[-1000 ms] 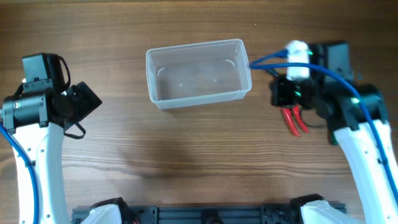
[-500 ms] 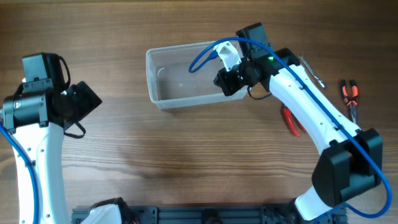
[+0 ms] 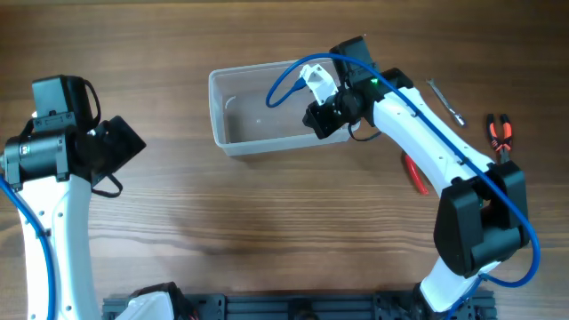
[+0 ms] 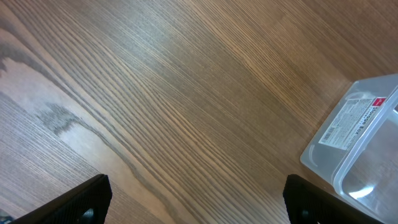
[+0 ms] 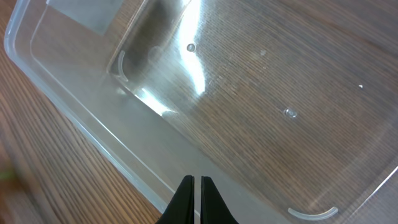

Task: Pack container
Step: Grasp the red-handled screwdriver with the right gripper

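Note:
The clear plastic container [image 3: 216, 114] lies empty at the table's back centre. It also shows in the left wrist view [image 4: 364, 146] at the right edge, and it fills the right wrist view [image 5: 56, 81]. My right gripper [image 3: 322, 120] hangs over the container's right end. In the right wrist view its fingers [image 5: 196, 199] are shut with nothing visible between them, above the container's near wall. My left gripper [image 3: 124, 147] is at the far left, open and empty [image 4: 199, 205] over bare wood, well apart from the container.
Red-handled pliers [image 3: 415, 173] lie right of the container, partly under the right arm. A thin metal tool [image 3: 445, 100] and orange-and-black pliers [image 3: 499, 135] lie at the far right. A dark rail [image 3: 293, 307] runs along the table's front edge.
My right arm has swung left from beside the red pliers to above the container's right end. It moved only slightly in the last half second. The left arm has not moved.

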`<action>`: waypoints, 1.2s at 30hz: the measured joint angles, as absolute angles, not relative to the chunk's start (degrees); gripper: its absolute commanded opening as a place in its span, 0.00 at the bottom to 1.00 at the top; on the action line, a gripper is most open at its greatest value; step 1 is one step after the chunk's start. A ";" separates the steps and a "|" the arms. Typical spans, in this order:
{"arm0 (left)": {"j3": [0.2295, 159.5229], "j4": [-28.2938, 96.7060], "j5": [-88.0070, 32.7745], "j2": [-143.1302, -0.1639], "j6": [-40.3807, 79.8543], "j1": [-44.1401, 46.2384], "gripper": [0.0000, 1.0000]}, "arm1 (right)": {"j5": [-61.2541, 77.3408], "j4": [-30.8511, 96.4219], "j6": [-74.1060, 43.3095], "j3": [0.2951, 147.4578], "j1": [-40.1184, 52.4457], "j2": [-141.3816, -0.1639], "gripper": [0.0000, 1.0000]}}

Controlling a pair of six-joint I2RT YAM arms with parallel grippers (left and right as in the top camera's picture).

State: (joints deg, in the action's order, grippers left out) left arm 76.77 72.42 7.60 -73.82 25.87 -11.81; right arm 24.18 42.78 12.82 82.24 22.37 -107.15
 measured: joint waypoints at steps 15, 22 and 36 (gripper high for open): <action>76.77 72.44 7.62 -73.82 25.87 -11.81 0.90 | 24.25 49.04 13.89 82.24 22.37 -107.20 0.05; 76.77 72.42 7.62 -73.82 25.87 -11.81 0.90 | 24.21 43.83 13.54 82.24 22.37 -107.48 0.09; 76.77 72.44 7.62 -73.82 25.87 -11.81 0.90 | 20.95 42.98 12.71 82.24 22.37 -112.77 0.04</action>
